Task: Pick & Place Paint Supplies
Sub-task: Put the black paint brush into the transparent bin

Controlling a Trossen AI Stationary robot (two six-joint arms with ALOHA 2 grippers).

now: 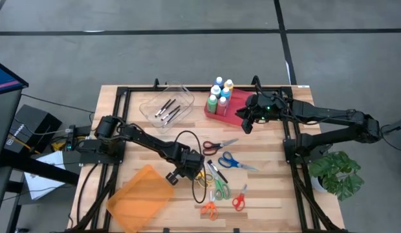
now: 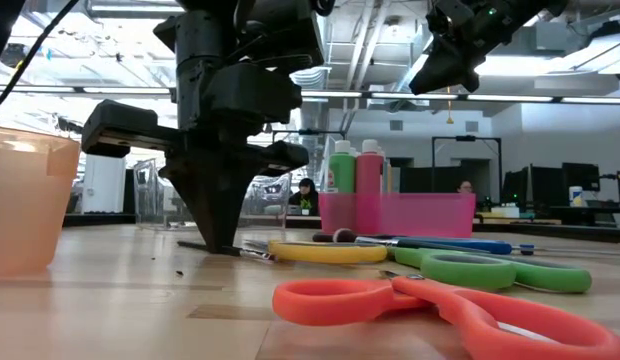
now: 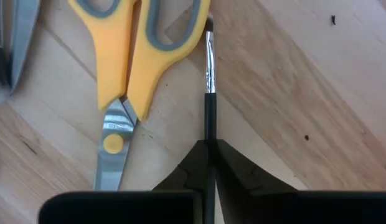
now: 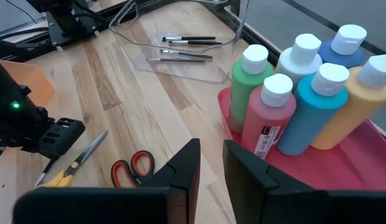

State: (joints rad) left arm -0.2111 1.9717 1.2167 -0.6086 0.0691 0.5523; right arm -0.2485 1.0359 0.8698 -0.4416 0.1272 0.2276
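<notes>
1. Fingers of your left end effector pinch a thin black paintbrush flat on the wooden tabletop; yellow-handled scissors lie just beside.
2. Thin handle may slip or roll.
3. Right end effector, slightly parted and empty, hovers near white-capped paint bottles in the pink tray.

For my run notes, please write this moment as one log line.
left claw: shut on paintbrush, at table, beside yellow scissors | right claw: raised, empty, by paint bottles in pink tray
</notes>
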